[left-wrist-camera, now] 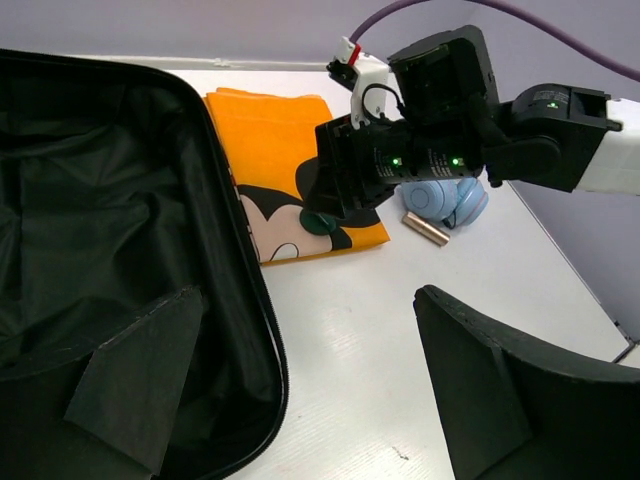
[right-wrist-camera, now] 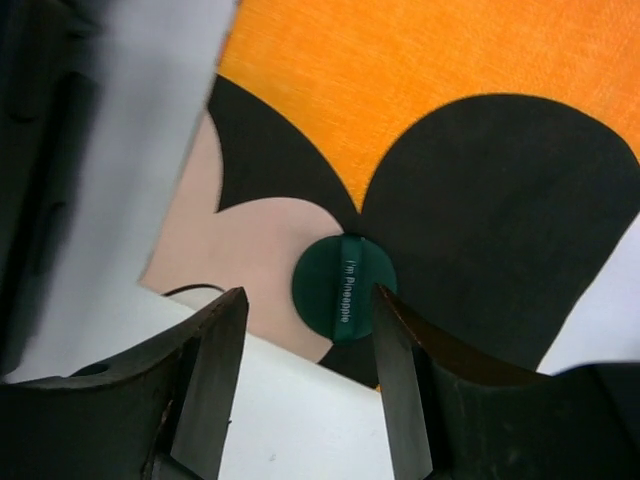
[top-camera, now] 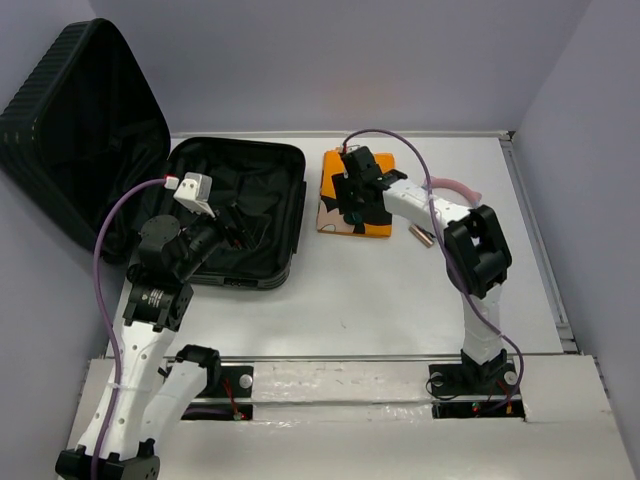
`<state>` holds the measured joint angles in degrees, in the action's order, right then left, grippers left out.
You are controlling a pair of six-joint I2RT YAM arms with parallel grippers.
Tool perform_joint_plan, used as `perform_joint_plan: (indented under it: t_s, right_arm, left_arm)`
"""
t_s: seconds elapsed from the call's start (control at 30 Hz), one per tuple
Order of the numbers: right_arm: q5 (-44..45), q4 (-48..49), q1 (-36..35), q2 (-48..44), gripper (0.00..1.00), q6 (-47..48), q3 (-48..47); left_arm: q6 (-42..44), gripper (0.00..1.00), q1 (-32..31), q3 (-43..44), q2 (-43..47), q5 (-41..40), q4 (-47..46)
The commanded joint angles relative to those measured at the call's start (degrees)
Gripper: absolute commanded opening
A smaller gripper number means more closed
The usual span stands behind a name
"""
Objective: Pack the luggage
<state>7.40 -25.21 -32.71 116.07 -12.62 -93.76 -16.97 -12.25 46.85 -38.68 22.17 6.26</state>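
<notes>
The black ribbed luggage (top-camera: 240,205) lies open at the left, its lid (top-camera: 80,130) standing up on its left side; its dark lining (left-wrist-camera: 90,230) holds nothing that I can see. A folded orange cloth with a cartoon mouse print (top-camera: 358,190) lies right of it. A small dark green disc (right-wrist-camera: 343,290) marked "I'm Pineapple" rests on the cloth's near edge and also shows in the left wrist view (left-wrist-camera: 320,222). My right gripper (right-wrist-camera: 305,335) is open just above the disc, jaws on either side of it. My left gripper (left-wrist-camera: 330,400) is open and empty over the open luggage.
Light blue headphones (left-wrist-camera: 442,198) with a pink band (top-camera: 455,187) lie right of the cloth. A small gold tube (left-wrist-camera: 427,229) lies on the white table (top-camera: 400,290) beside them. Walls stand close on the left, back and right.
</notes>
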Motion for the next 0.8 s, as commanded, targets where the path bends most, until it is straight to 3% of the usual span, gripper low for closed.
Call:
perform_joint_plan:
  t_s: [0.0,0.2,0.4,0.47,0.63,0.77]
  right_arm:
    - [5.26,-3.17,-0.43,2.65,0.57,1.46,-3.62]
    - [7.45,-3.79,-0.43,6.36,0.47,1.2,-4.77]
    - [7.72,-3.79,-0.43,7.15,0.21,0.67,-4.86]
    - [8.15,-3.7,-0.43,5.93,0.07,0.06,-4.33]
    - [9.65,-2.65,-0.95,-1.62,0.07,-0.12,-1.61]
    - [5.72,-0.37,-2.7,-8.66,0.07,0.14,0.41]
  left_arm:
    - [0.71,0.99,0.38,-0.27,0.0,1.56,-2.48]
    - [0.71,0.99,0.39,-0.44,-0.44,1.82,-2.57]
    - [0.62,0.99,0.65,-0.44,-0.44,1.91,-2.66]
    - [0.62,0.99,0.74,-0.53,-0.44,1.91,-2.75]
    - [0.45,0.99,0.83,-0.44,-0.52,2.0,-2.83]
    - [0.19,0.99,0.83,-0.62,-0.17,2.0,-2.92]
